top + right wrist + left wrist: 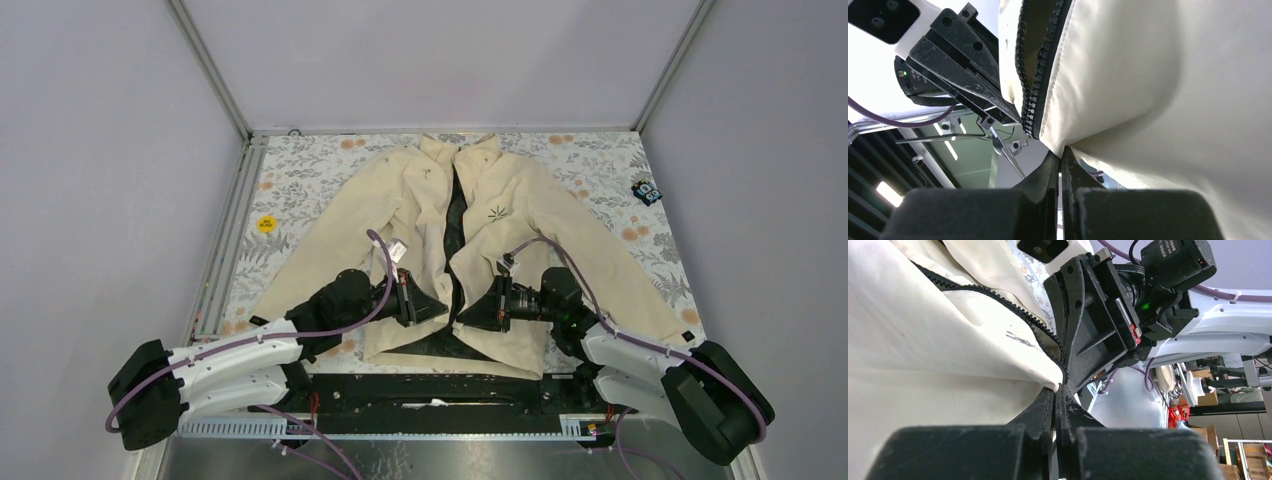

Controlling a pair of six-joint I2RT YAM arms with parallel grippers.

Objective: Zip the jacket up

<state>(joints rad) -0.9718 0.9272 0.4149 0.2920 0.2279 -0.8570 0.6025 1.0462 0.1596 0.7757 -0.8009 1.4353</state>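
Note:
The cream-beige jacket lies face up on the table, its front open and dark lining showing down the middle. My left gripper is shut on the bottom corner of the left front panel, right by the dark zipper teeth. My right gripper is shut on the bottom corner of the right front panel, beside its zipper teeth. The two grippers face each other, almost touching, at the jacket's hem. The zipper slider is hidden.
The table has a floral cloth. A yellow round sticker lies at the left and a small dark object at the back right. A metal rail runs along the left edge.

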